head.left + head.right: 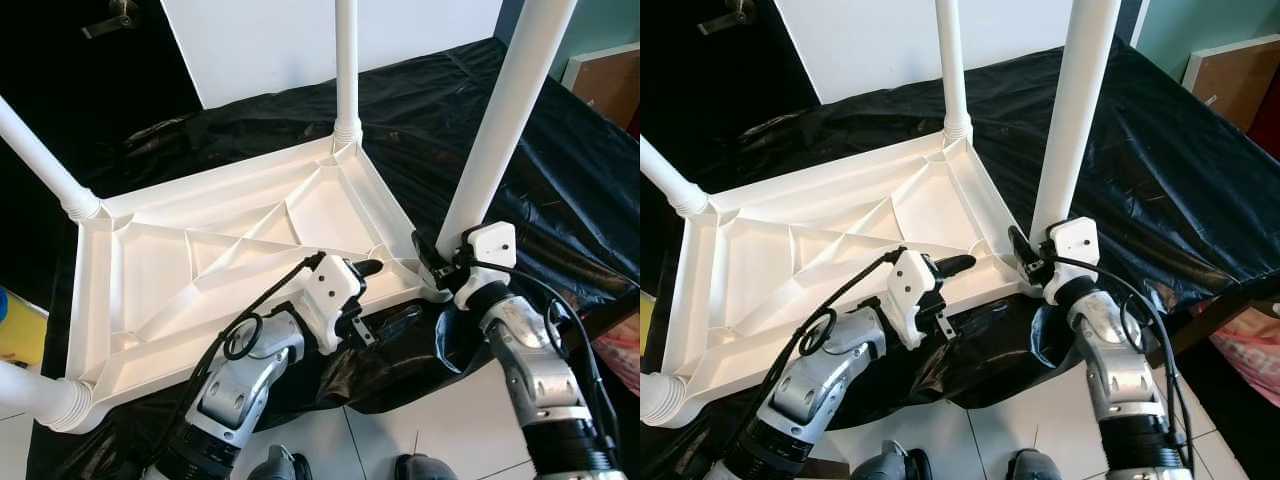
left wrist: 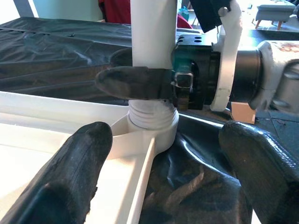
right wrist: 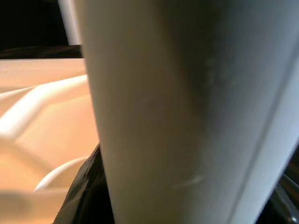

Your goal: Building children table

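In the left eye view, an upside-down white plastic table top (image 1: pixel 200 270) lies on a worktop draped in black sheeting (image 1: pixel 430 110), its ribbed underside facing up. White legs stand in its corners: one at 12 o'clock (image 1: pixel 346 60), one leaning off at 10 o'clock (image 1: pixel 35 155), one at 8 o'clock (image 1: pixel 35 395), and the near-right leg (image 1: pixel 505 120) rising toward 1 o'clock. The right pincer (image 1: pixel 432 262) is clamped around the base of that near-right leg, just above the corner socket. The left pincer (image 1: pixel 375 290) sits at the table top's near edge at 6 o'clock, its fingers spread apart and holding nothing.

The right eye view gives the same layout: the right pincer (image 1: pixel 1025 255) grips the near-right leg (image 1: pixel 1070 110) at its foot, and the left pincer (image 1: pixel 958 280) hovers by the rim beside it. White floor tiles (image 1: pixel 1040 400) show below the sheeting.

In the left wrist view, the two black fingers (image 2: pixel 77 177) of the left pincer stand wide apart, framing the leg's threaded collar (image 2: pixel 152 121) seated in the corner, with a right finger (image 2: pixel 133 81) wrapped across the leg.

The right wrist view has the white leg (image 3: pixel 187 112) pressed close, blurred, with the table top's ribs (image 3: pixel 37 116) behind.
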Robot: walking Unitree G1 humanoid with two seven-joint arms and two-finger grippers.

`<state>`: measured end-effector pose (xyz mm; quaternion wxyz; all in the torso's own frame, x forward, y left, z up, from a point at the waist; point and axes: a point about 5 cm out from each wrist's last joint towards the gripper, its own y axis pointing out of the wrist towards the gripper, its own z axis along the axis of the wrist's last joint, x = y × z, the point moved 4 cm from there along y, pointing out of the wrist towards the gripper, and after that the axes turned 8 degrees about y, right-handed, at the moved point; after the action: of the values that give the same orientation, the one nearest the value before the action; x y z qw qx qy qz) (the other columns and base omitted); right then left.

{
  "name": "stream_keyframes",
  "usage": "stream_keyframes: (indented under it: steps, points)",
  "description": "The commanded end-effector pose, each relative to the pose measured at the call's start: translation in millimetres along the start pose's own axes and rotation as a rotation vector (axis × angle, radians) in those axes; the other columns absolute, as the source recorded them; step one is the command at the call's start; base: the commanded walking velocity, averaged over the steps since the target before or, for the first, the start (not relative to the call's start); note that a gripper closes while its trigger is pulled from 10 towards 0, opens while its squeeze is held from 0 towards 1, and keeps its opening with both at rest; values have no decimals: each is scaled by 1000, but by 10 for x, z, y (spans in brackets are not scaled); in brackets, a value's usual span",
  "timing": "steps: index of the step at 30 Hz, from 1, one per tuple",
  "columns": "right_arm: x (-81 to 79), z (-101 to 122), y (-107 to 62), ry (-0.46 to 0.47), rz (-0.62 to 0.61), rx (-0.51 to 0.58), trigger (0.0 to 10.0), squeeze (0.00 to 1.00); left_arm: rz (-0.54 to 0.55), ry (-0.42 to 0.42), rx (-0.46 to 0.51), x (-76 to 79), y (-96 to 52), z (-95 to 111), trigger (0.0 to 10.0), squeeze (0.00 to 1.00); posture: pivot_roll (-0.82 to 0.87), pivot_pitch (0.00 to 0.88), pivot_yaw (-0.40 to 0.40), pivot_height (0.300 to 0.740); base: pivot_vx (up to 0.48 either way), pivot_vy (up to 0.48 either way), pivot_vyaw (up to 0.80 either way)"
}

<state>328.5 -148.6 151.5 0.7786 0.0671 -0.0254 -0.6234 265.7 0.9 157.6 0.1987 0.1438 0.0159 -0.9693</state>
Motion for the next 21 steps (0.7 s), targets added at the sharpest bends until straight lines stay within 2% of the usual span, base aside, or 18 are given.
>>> stream_keyframes:
  steps: [1, 3, 4, 6, 8, 10, 12, 13, 21]
  points:
    - [46, -297, -84, 42, -83, -128, 10000, 0, -8, -9, -12, 11, -19, -25, 10000, 0, -117, 108, 79, 740, 0, 0, 0]
    - [74, -339, -109, 58, -175, -138, 10000, 0, -2, -15, -15, 11, -23, -35, 10000, 0, -117, 105, 74, 740, 0, 0, 0]
    - [74, -339, -109, 58, -175, -138, 10000, 0, -2, -15, -15, 11, -23, -35, 10000, 0, -117, 105, 74, 740, 0, 0, 0]
    - [116, -372, -147, 71, -307, -138, 10000, 0, 5, -25, -14, 12, -22, -40, 10000, 0, -116, 102, 74, 740, 0, 0, 0]
    - [125, -377, -161, 72, -352, -137, 10000, 0, 8, -29, -15, 12, -21, -39, 10000, 0, -116, 102, 74, 740, 0, 0, 0]
    - [153, -387, -194, 84, -450, -130, 10000, 0, 13, -31, -15, 10, -17, -36, 10000, 0, -113, 99, 72, 740, 0, 0, 0]
    - [163, -387, -208, 87, -486, -127, 10000, 0, 14, -32, -15, 9, -16, -35, 10000, 0, -112, 98, 71, 740, 0, 0, 0]
    - [132, -374, -207, 116, -507, -116, 10000, 0, 19, -27, -19, -9, -20, -38, 10000, 0, -110, 96, 72, 740, 0, 0, 0]
    - [62, -323, -191, 109, -489, -100, 10000, 0, 28, -17, -18, -59, -15, -26, 10000, 0, -112, 91, 72, 740, 0, 0, 0]
